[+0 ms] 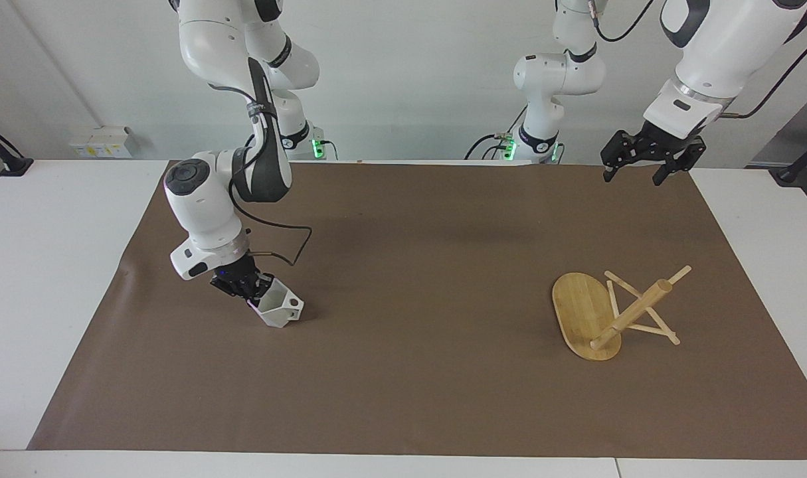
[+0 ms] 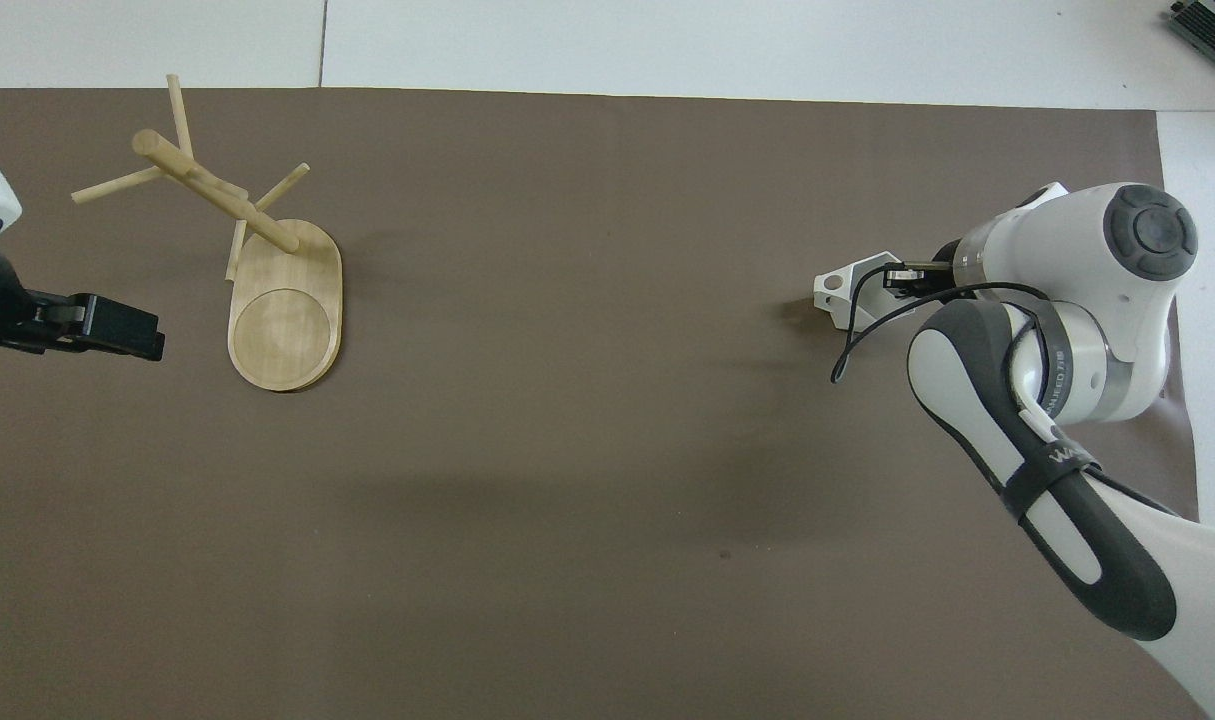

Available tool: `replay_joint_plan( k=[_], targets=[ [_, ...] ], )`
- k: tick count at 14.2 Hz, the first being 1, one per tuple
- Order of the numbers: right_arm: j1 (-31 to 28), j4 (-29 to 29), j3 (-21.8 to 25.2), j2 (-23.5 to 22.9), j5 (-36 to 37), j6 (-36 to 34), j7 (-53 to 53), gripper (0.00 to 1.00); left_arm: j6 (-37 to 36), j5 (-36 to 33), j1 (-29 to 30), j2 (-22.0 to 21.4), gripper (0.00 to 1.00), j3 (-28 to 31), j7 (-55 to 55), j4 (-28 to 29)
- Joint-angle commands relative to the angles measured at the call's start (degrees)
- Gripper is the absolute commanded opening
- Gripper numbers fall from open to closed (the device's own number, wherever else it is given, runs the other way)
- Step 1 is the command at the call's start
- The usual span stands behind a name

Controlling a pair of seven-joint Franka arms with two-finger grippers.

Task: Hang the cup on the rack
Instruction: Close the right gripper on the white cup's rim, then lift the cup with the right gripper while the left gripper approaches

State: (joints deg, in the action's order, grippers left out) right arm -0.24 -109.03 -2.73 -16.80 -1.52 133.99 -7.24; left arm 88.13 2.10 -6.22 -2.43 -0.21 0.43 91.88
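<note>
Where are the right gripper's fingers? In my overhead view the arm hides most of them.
Observer: In the facing view, the right gripper has its fingers shut on the rim of the cup, which is tilted.
Operator: And the left gripper? I see only its tip.
Observer: The left gripper waits open, up in the air, over the mat near the rack.
</note>
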Motion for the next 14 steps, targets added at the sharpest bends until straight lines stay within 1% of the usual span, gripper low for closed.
replay_joint_plan(
  k=[1,4,5,8,10,12,14],
  targets=[
    [-0.3,-0.1,-0.3,0.3,-0.9,-0.5,-0.7,0.00,-0.6,-0.8,0.6,-0.8,1.00,-0.4,0.3,0.4],
    [-0.3,1.4,-0.4,0.4,-1.0,-3.0,-0.7,0.00,-0.6,-0.8,0.6,-0.8,1.00,-0.4,0.3,0.4],
    [-0.3,2.1,-0.5,0.4,-2.1,-4.0,-0.7,0.00,-0.6,-0.8,0.6,-0.8,1.00,-0.4,0.3,0.4],
    [-0.3,4.0,-0.5,1.6,-10.4,-6.6,-0.7,0.00,-0.6,-0.8,0.6,-0.8,1.00,-0.4,0.3,0.5],
    [-0.3,6.8,-0.6,2.4,-10.8,-11.2,-0.7,0.00,-0.5,-0.8,0.6,-0.8,1.00,-0.4,0.3,0.4],
    [-0.3,10.8,-0.6,2.5,-10.9,-17.2,-0.7,0.00,-0.6,-0.8,0.6,-0.8,1.00,-0.4,0.3,0.5],
    [-0.3,14.7,-1.7,2.5,-11.0,-22.4,-0.7,0.00,-0.6,-0.8,0.6,-0.8,1.00,-0.4,0.3,0.4]
  ],
)
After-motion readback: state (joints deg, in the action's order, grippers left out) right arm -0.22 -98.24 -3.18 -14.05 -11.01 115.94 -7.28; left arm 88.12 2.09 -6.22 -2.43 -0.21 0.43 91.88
